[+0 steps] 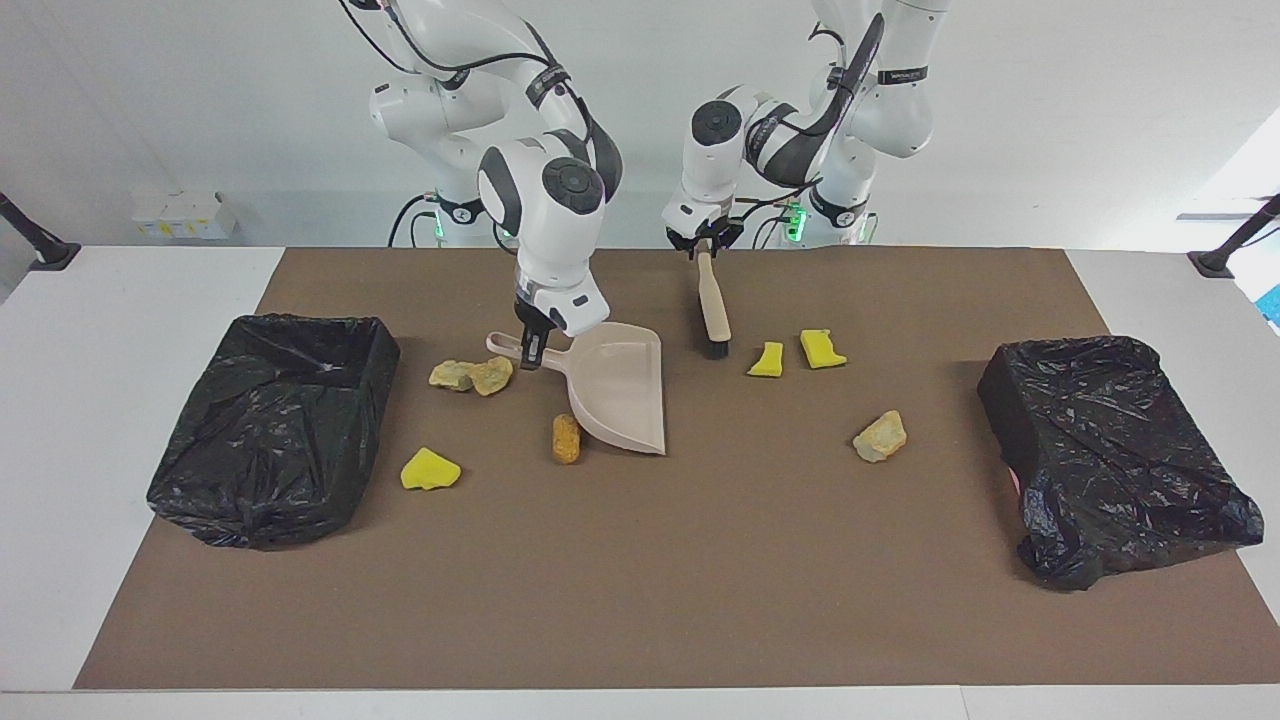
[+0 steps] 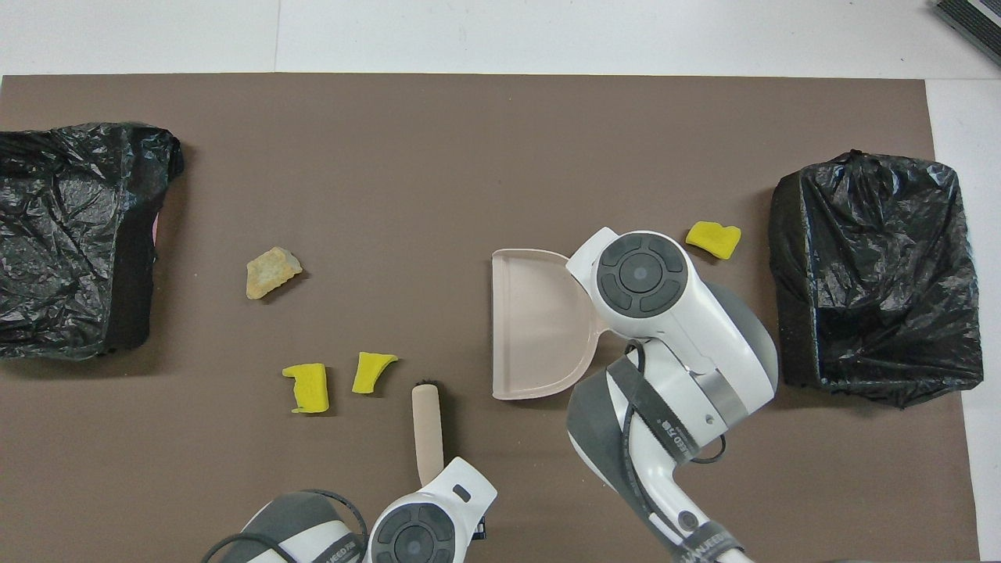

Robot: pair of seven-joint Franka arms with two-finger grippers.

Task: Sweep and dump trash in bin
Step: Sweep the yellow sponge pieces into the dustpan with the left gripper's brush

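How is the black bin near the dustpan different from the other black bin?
The bin by the dustpan has its black bag pushed down inside, so it looks open and hollow; the other bin has its bag crumpled across the top and looks lumpy. The first sits at the right arm's end of the table, the second at the left arm's end. Both are boxy, lined with shiny black plastic, and rest on the brown mat.
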